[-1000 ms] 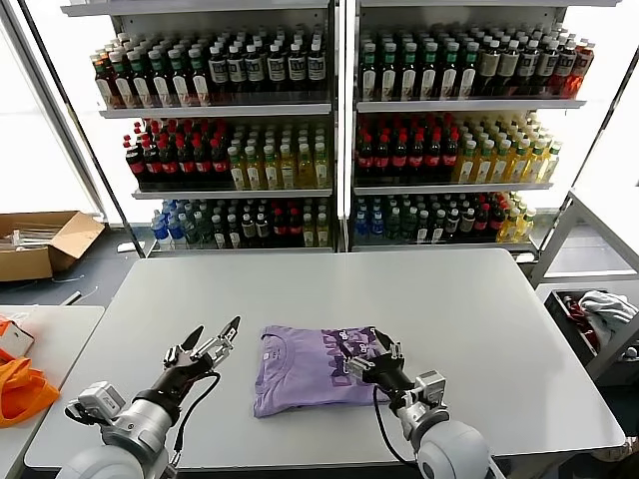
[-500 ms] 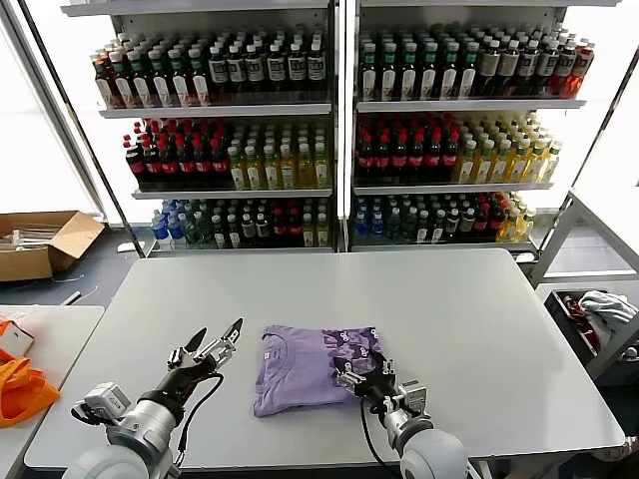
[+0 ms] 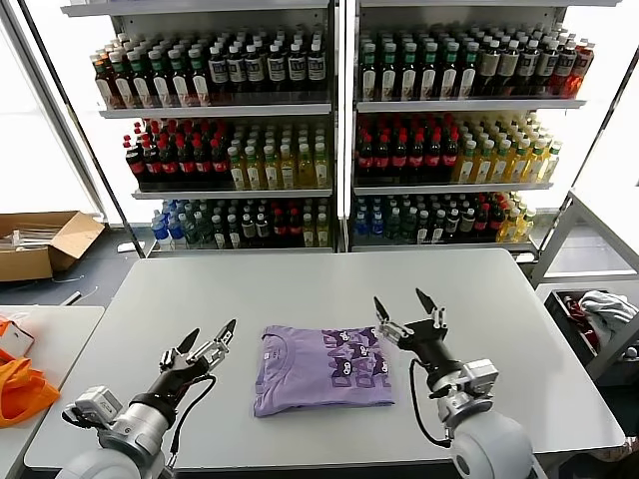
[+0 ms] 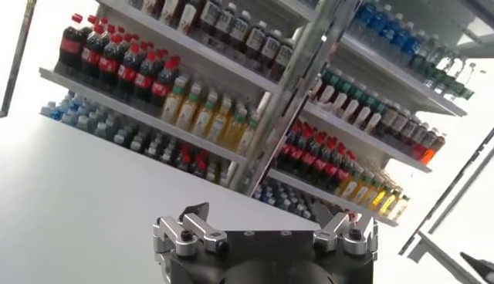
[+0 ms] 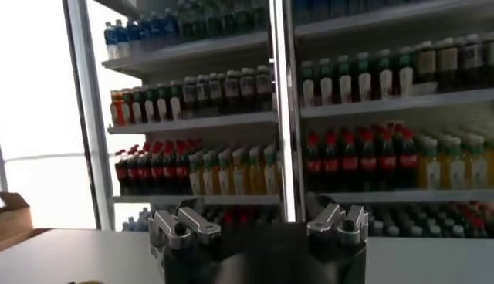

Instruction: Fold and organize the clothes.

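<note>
One of the clothes, a lilac T-shirt, lies folded into a rectangle on the grey table, near the front edge. Its collar points left and a dark purple print faces up on its right half. My left gripper hovers just left of the shirt, open and empty, fingers pointing up and away. My right gripper is raised above the table just right of the shirt's far right corner, open with nothing in it. Both wrist views look past spread, empty fingers at the bottle shelves; the shirt is not in them.
Tall shelves of bottles stand behind the table. A cardboard box sits on the floor at the far left. Orange fabric lies on a side table at the left. A bin with white cloth stands at the right.
My right gripper has lifted off the shirt's right edge and moved up and to the right. The shirt now lies flat with its print showing. The left gripper has barely shifted.
</note>
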Available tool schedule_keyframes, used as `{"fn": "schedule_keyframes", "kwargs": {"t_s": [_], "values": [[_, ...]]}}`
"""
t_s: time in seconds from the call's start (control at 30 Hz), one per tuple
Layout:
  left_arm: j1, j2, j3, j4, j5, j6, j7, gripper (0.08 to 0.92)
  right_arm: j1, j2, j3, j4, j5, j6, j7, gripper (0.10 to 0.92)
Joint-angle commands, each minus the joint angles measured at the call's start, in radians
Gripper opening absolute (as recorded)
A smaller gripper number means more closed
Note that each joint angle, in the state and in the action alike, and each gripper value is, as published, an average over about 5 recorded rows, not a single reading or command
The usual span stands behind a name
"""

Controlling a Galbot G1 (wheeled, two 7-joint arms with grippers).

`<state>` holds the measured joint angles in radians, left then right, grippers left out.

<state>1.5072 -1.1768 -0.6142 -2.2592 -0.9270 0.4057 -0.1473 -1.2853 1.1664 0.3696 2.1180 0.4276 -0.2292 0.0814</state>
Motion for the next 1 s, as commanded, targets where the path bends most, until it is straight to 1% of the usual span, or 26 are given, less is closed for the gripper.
{"fn": "schedule_keyframes", "kwargs": {"t_s": [0.03,0.3,0.4,0.47,0.6,0.8,0.9,1.0], "values": [[0.031,-0.007,-0.068,0.010,0.050,-0.022,0.079,0.822,-0.309,0.000,0.493,0.071,0.044,0.139,-0.174,0.823],[0.063,-0.024,-0.131,0.021,0.116,-0.049,0.176,0.823,-0.394,0.046,0.563,0.042,0.054,0.205,-0.207,0.823],[0.072,-0.039,-0.156,0.036,0.221,-0.092,0.231,0.822,-0.396,0.063,0.558,0.038,0.051,0.211,-0.212,0.823],[0.079,-0.050,-0.172,0.042,0.272,-0.121,0.253,0.823,-0.399,0.071,0.552,0.035,0.048,0.217,-0.215,0.823],[0.100,-0.066,-0.209,0.037,0.294,-0.158,0.271,0.823,-0.414,0.080,0.548,0.031,0.036,0.239,-0.228,0.823],[0.108,-0.088,-0.315,0.069,0.383,-0.231,0.362,0.823,-0.441,0.086,0.552,0.021,-0.018,0.280,-0.263,0.823],[0.101,-0.100,-0.358,0.089,0.396,-0.246,0.389,0.823,-0.442,0.093,0.552,0.017,-0.023,0.279,-0.265,0.823],[0.110,-0.111,-0.378,0.083,0.404,-0.258,0.417,0.822,-0.442,0.099,0.553,0.018,-0.026,0.277,-0.266,0.823]]}}
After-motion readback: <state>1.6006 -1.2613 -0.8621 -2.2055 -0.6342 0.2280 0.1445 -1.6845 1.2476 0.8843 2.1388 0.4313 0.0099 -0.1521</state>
